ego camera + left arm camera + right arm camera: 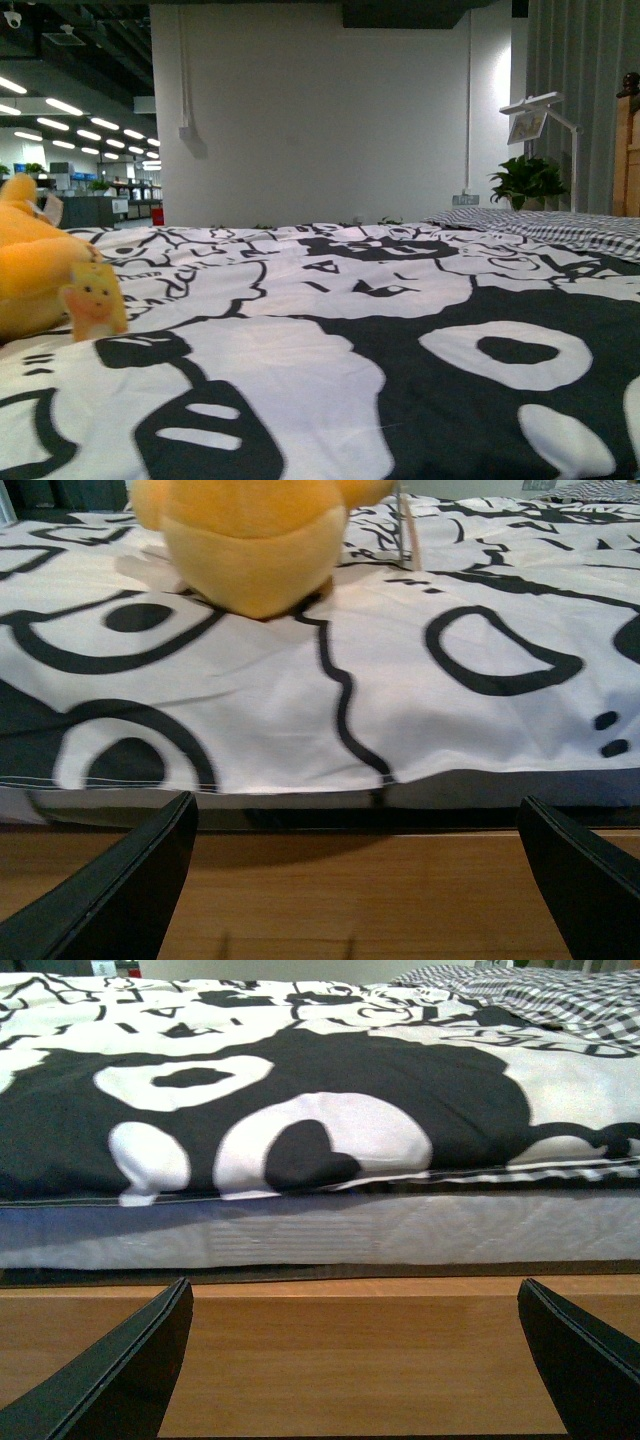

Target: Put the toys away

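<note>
Toward the left end of the near edge of the bed (300, 1240), the plush toy (250, 550) is lying on the cover (450, 710), set back from that edge. The reach for the toy appears to be just starting. The left hand (355, 810) is hovering off the edge above the wooden frame (350, 890), spread wide, holding nothing, facing the toy. The right hand (355, 1290) is likewise gaping and empty. The next move is calling for an advance over the cover to enclose the soft body.
</note>
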Tool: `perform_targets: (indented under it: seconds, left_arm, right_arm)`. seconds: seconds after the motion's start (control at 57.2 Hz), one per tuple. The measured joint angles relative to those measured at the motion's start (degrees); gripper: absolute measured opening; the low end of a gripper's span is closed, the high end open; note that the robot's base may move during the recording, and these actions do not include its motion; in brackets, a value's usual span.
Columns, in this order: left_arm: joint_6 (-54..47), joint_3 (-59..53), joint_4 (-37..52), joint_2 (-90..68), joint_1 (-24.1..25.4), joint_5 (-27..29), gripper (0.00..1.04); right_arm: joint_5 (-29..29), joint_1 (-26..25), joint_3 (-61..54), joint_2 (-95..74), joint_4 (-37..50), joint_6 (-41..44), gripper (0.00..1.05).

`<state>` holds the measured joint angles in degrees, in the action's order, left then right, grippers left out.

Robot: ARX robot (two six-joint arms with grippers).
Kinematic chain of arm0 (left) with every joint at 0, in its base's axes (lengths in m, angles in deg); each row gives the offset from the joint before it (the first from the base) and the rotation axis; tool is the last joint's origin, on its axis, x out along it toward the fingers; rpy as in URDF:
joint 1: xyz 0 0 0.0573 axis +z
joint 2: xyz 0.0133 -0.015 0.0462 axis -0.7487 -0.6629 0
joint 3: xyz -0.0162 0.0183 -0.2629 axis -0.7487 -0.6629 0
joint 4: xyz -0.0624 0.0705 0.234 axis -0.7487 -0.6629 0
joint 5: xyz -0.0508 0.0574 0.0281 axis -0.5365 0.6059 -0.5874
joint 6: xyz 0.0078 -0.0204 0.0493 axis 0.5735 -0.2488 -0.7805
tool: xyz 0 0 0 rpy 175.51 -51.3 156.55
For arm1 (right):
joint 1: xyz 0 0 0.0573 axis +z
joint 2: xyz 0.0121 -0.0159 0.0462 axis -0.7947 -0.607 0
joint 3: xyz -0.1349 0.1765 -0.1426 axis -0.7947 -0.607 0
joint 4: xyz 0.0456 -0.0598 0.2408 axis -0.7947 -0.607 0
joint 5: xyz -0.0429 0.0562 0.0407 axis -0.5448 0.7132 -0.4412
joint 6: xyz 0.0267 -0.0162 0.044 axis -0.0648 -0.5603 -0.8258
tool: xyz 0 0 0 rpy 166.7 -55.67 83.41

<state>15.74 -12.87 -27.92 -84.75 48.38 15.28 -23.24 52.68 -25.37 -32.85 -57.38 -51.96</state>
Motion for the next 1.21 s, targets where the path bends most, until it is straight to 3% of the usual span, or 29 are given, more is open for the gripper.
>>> perform_targets:
  seconds: [1.207]
  left_arm:
    - [0.0,0.0,0.0,0.1,0.0,0.2,0.98]
  right_arm:
    - [0.4,0.0,0.0,0.0,0.0,0.0,0.98]
